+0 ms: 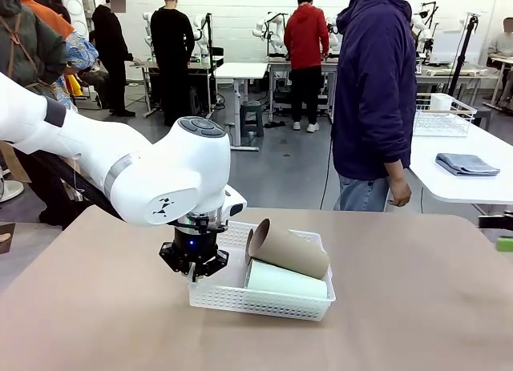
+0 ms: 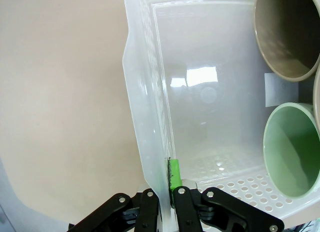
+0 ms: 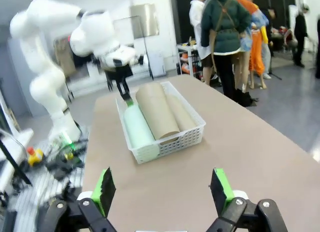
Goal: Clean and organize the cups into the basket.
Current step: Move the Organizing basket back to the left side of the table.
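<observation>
The front view looks from the robot's side across the tan bench (image 1: 417, 299) toward a person in a purple hoodie (image 1: 374, 82) at the far side, taking in the shallow white perforated plastic basket (image 1: 264, 300) at middle distance. The left wrist view sits very near, looking straight down along the left pincer (image 2: 162, 192) onto the basket's near-left wall (image 2: 150, 117) and into the open mouths of the pale mint green cup (image 2: 292, 149) and the matte tan-brown cup (image 2: 287, 34). The right wrist view looks from low at the bench's right, over the right pincer (image 3: 162, 189), leftward across the bench. All three share the basket and its cups.
</observation>
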You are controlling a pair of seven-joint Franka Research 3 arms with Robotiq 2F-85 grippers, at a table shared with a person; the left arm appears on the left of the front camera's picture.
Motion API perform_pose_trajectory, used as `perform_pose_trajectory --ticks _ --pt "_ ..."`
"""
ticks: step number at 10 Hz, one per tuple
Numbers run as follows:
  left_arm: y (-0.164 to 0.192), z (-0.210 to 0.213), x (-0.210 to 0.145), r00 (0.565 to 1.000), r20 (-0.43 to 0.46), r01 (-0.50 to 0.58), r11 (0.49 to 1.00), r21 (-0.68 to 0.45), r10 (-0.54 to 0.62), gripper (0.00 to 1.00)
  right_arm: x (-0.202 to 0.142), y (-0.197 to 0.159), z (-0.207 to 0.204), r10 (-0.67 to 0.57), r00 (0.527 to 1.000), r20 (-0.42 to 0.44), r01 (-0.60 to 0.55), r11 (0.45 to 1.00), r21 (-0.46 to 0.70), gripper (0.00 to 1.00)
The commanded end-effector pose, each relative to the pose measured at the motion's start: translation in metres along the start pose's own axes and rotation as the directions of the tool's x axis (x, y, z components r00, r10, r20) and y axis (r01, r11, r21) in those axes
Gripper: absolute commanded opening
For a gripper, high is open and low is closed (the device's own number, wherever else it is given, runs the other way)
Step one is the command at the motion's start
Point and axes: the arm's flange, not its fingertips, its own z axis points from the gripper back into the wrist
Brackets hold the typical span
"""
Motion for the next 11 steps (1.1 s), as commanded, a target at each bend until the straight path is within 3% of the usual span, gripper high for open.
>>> perform_pose_trajectory --ticks 1,4,6,7,8,11 --pt "-0.002 -0.001 -0.002 1.000 0.003 0.004 1.000 0.012 -0.004 0.00 0.017 -0.014 0.036 -0.345 0.932 0.109 0.351 0.936 -0.038 1.00" --pt "-0.002 -0.001 -0.002 1.000 0.003 0.004 1.000 0.012 -0.004 0.00 0.015 -0.024 0.067 -0.652 0.758 0.011 0.650 0.755 -0.087 1.00" --pt "-0.002 -0.001 -0.002 1.000 0.003 0.004 1.000 0.012 -0.004 0.00 0.011 -0.017 0.104 -0.732 0.681 0.019 0.726 0.673 -0.140 1.00" --pt "-0.002 -0.001 -0.002 1.000 0.003 0.004 1.000 0.012 -0.004 0.00 0.008 -0.013 0.126 -0.760 0.650 0.008 0.756 0.645 -0.112 1.00" --pt "-0.002 -0.001 -0.002 1.000 0.003 0.004 1.000 0.012 -0.004 0.00 0.001 -0.008 0.152 -0.777 0.629 -0.021 0.774 0.628 -0.084 1.00" --pt "-0.002 -0.001 -0.002 1.000 0.003 0.004 1.000 0.012 -0.004 0.00 -0.023 0.004 0.209 -0.769 0.639 -0.024 0.769 0.639 -0.022 1.00"
